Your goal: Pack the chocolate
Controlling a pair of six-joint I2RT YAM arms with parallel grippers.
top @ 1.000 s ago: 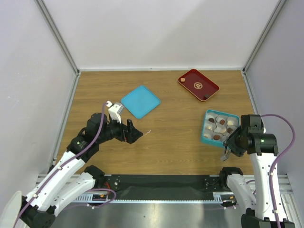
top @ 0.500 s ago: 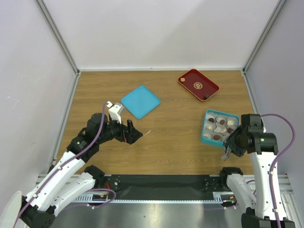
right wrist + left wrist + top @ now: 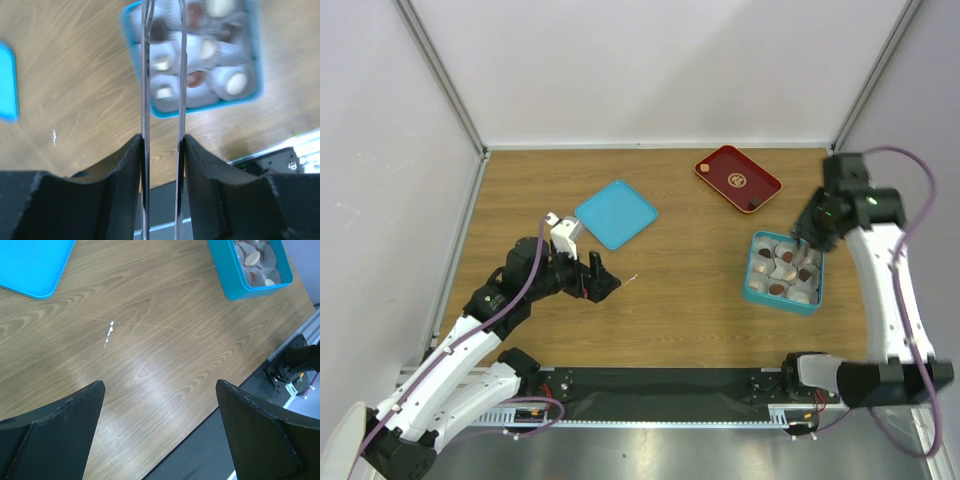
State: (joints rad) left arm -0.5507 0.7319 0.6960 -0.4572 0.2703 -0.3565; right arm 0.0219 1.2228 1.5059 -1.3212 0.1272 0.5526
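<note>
The teal box (image 3: 751,278) at the right holds several chocolates (image 3: 783,268) in white paper cups, dark brown, tan and cream. They also show in the right wrist view (image 3: 197,78). A tan piece (image 3: 702,170) and a dark piece (image 3: 752,207) lie on the dark red tray (image 3: 735,180). My right gripper (image 3: 810,235) is shut on thin metal tongs (image 3: 146,100), whose blades hang over the box (image 3: 129,50). My left gripper (image 3: 600,280) is open and empty above bare wood at the left, also in its wrist view (image 3: 160,390).
A flat teal lid (image 3: 615,213) lies at the back left of centre, also in the left wrist view (image 3: 30,265). A small white scrap (image 3: 108,334) lies on the wood. The table's front edge and a black rail run below the arms.
My right arm has swung from the near right of the box to its far side, carrying the tongs over the box. The left arm has barely moved.
</note>
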